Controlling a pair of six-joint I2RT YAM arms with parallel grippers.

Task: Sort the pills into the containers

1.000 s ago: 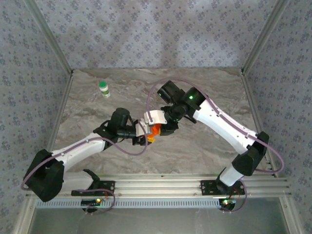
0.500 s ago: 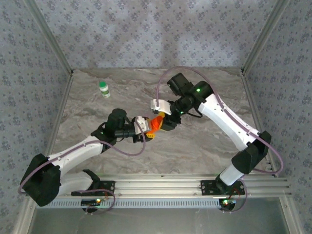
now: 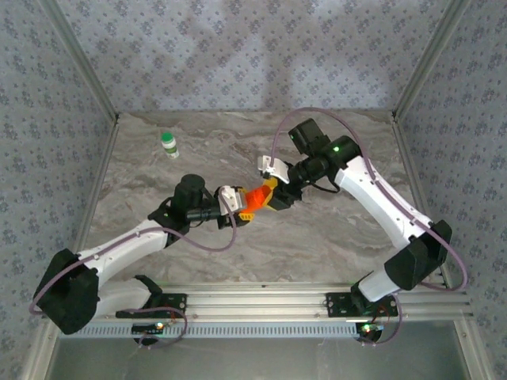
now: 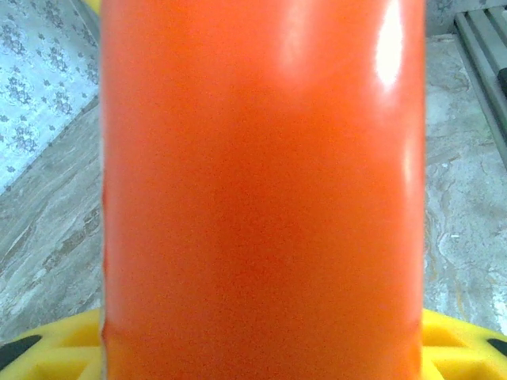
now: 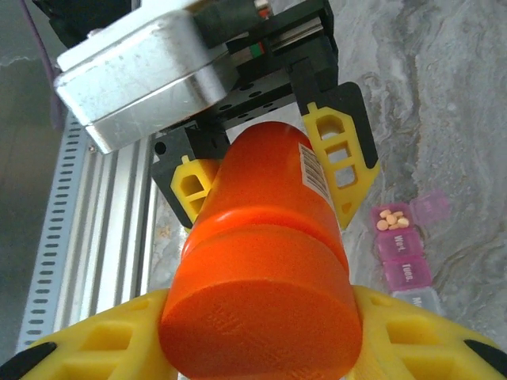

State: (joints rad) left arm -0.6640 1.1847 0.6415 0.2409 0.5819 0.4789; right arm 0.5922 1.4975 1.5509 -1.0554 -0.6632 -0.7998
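Note:
An orange pill bottle [image 3: 256, 196] hangs above the middle of the table, held from both ends. My left gripper [image 3: 241, 203] is shut on its body; the bottle's orange wall [image 4: 261, 182] stands between the yellow fingers [image 4: 59, 348]. My right gripper [image 5: 261, 352] is shut on the bottle's cap end [image 5: 261, 317], with the left gripper's fingers [image 5: 342, 154] further along the body. Below on the table lies the container, a pill box [image 5: 405, 261] with pink sections. Its end lid is open and small tan pills [image 5: 394, 219] lie in that compartment.
A small white bottle with a green cap [image 3: 169, 143] stands at the back left of the marble table [image 3: 333, 237]. An aluminium rail [image 3: 261, 301] runs along the near edge. Patterned walls close in the back and both sides.
The right arm has swung back and to the right and turned its wrist, and the left gripper has followed. The orange bottle has moved a little right and away from the rail.

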